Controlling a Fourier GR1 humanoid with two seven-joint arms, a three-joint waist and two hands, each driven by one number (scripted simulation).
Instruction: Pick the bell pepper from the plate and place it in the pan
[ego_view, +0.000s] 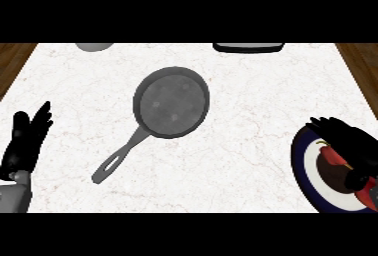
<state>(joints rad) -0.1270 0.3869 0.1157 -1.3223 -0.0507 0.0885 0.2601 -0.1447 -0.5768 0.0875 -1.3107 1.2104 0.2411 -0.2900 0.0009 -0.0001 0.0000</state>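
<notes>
Left hand: my left hand (26, 142) sits at about nine o'clock on the marble counter (244, 100), fingers straight and slightly spread, pointing up toward twelve. It holds nothing. The grey forearm below it is cut off by the view's lower left corner.

Grey object: a pale rounded thing (94, 46) at eleven o'clock is clipped by the top edge; I cannot tell what it is.

Pan: the dark pan (171, 102) lies near the middle of the counter, bare inside, its handle running down toward seven o'clock. It is well apart from both hands.

Black object: a dark flat thing (249, 47) at one o'clock is also cut by the top edge and hard to make out.

Plate: the blue-rimmed plate (304, 165) at four o'clock runs off the right edge, so only part shows.

Bell pepper: the red bell pepper (336, 156) lies on the plate, mostly hidden under my fingers; a second strip of red shows lower down by the edge.

Right hand: my right hand (353, 145) reaches over the plate, fingers extended above the pepper. Its wrist is out of view.
</notes>
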